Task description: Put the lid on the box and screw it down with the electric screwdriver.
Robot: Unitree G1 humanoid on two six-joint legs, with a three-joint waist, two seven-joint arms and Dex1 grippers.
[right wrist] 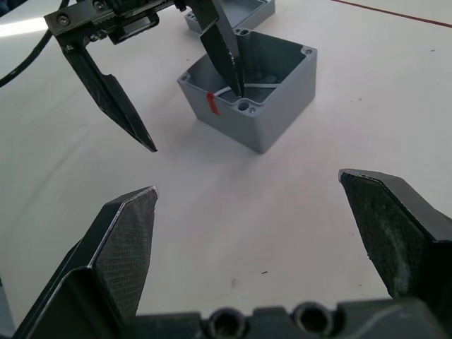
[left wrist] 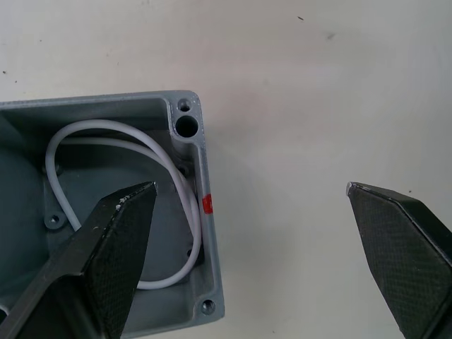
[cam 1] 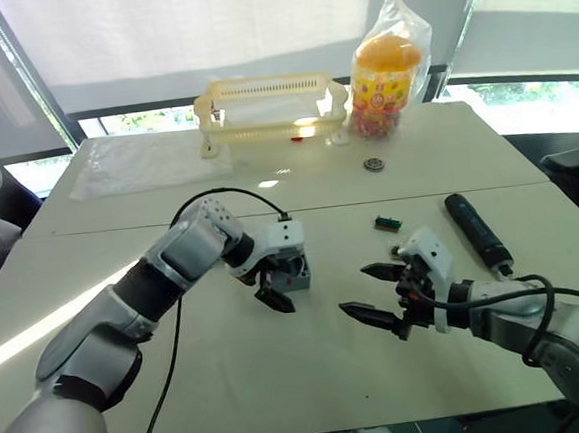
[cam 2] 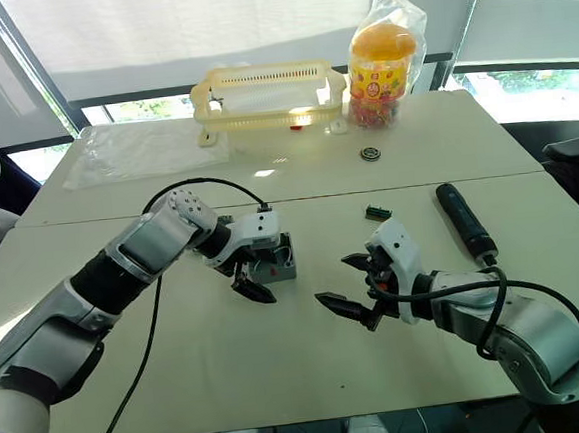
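— Left claw (cam 1: 275, 290)?
— Wide open, centre of frame, holding nothing. One finger (left wrist: 113, 261) dipped inside the open box (cam 1: 294, 272), over the white wire (left wrist: 173, 212); the other finger outside, off the side with the red mark (left wrist: 207, 205). Cannot tell if the inner finger touches the wall.

— Right claw (cam 1: 376, 295)?
— Also wide open, empty, lower right of centre, hovering over bare worktop (cam 1: 282, 378). Near the box, apart from it, tips pointed toward it.

— Box?
— Upright on the worktop, centre of frame, no lid on; screw holes showing at the corners.

— Lid (right wrist: 236, 13)?
— Just behind the box in the right wrist view, flat on the worktop, mostly hidden by the left claw.

— Screwdriver (cam 1: 477, 230)?
— Lying on the worktop at right of frame, beyond the right claw, untouched. Small green block (cam 1: 387, 223) to its left.

— Further back?
— Yellow basket (cam 1: 271, 108) at top centre, orange-lidded jar (cam 1: 387, 78) in a bag at its right, small round disc (cam 1: 373, 164) in front of the jar.
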